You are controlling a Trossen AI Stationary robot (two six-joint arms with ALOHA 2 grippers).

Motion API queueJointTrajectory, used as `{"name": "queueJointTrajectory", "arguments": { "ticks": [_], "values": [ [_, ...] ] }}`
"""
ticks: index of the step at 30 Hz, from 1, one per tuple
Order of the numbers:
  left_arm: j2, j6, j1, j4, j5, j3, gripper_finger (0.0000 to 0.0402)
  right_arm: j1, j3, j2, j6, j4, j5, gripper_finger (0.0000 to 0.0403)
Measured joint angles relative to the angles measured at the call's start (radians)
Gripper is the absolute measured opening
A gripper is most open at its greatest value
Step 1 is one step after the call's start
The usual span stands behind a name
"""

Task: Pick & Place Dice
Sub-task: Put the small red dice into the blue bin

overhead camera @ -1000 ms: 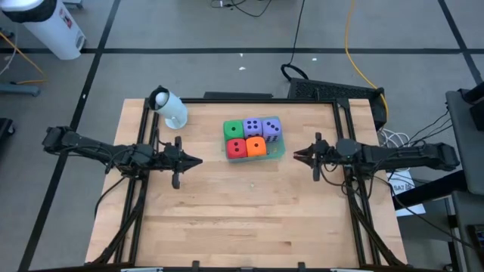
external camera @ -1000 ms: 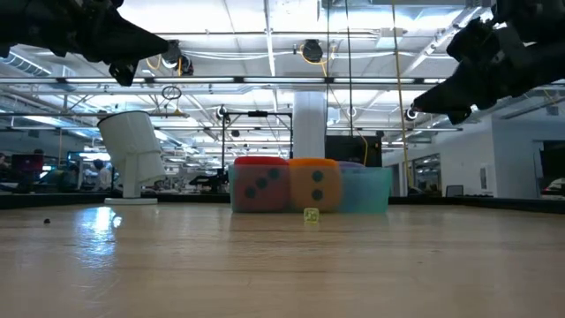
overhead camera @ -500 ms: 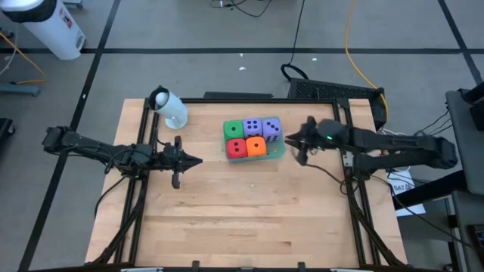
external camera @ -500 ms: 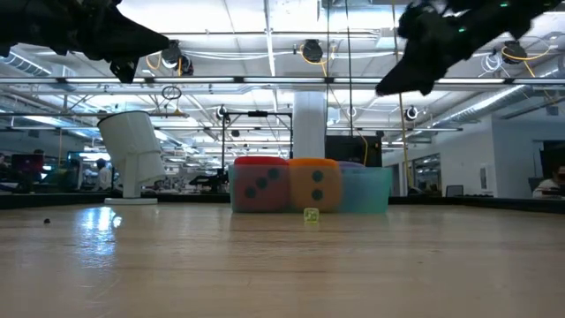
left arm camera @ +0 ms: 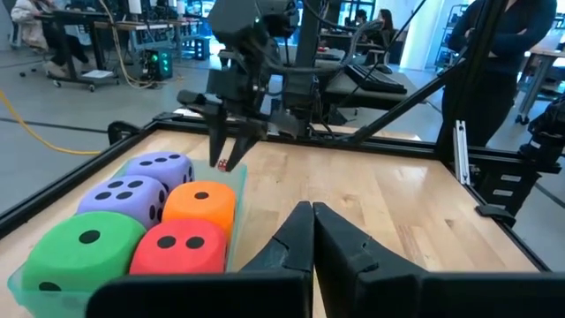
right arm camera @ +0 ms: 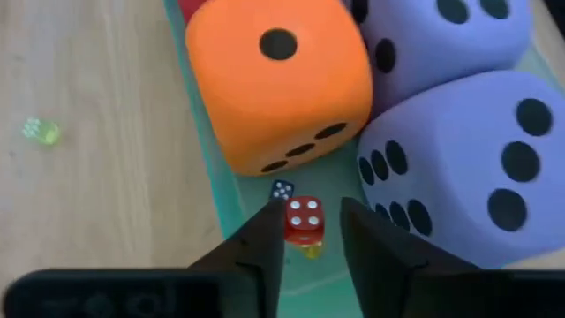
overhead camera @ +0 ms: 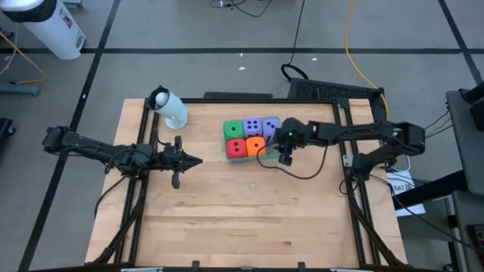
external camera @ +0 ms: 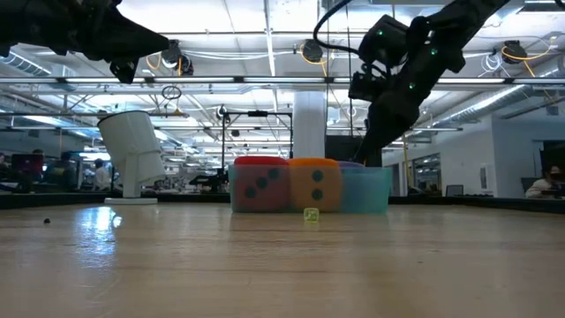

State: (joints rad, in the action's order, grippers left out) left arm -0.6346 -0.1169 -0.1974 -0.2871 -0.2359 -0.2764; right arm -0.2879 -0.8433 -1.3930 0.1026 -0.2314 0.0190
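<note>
Left gripper (overhead camera: 195, 160) hung closed over bare wood left of the clear green tray (external camera: 371, 190) of big foam dice (overhead camera: 252, 127), right gripper (right arm camera: 307, 231) sat over the tray's right end, jaws slightly apart around a tiny red die (right arm camera: 305, 219); looked like drop-off, next up lift clear and go for the tiny yellow die (right arm camera: 41, 132) lying on the table.

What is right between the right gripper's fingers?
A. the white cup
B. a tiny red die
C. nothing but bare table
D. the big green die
B. The right wrist view shows a tiny red die between the fingers of the right gripper, over the clear tray beside the orange die.
</note>
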Motion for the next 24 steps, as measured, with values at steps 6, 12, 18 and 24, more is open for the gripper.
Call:
{"name": "queueJointTrajectory", "arguments": {
  "ticks": [6, 12, 18, 24],
  "values": [
    [0.0, 0.001, 0.0, 0.007, 0.0, 0.0, 0.0021, 0.004, -0.001, 0.007, 0.009, 0.033, -0.053, 0.0205],
    [0.0, 0.001, 0.0, 0.018, 0.0, 0.0, 0.0008, 0.024, -0.002, 0.009, 0.042, 0.024, -0.175, 0.0285],
    [0.0, 0.001, 0.0, 0.032, 0.0, 0.0, 0.0015, 0.041, -0.002, 0.01, 0.035, 0.021, -0.175, 0.0296],
    [0.0, 0.01, 0.0, 0.032, 0.0, 0.0, 0.0015, 0.056, -0.001, 0.009, 0.01, 0.017, -0.163, 0.0289]
  ]
}}
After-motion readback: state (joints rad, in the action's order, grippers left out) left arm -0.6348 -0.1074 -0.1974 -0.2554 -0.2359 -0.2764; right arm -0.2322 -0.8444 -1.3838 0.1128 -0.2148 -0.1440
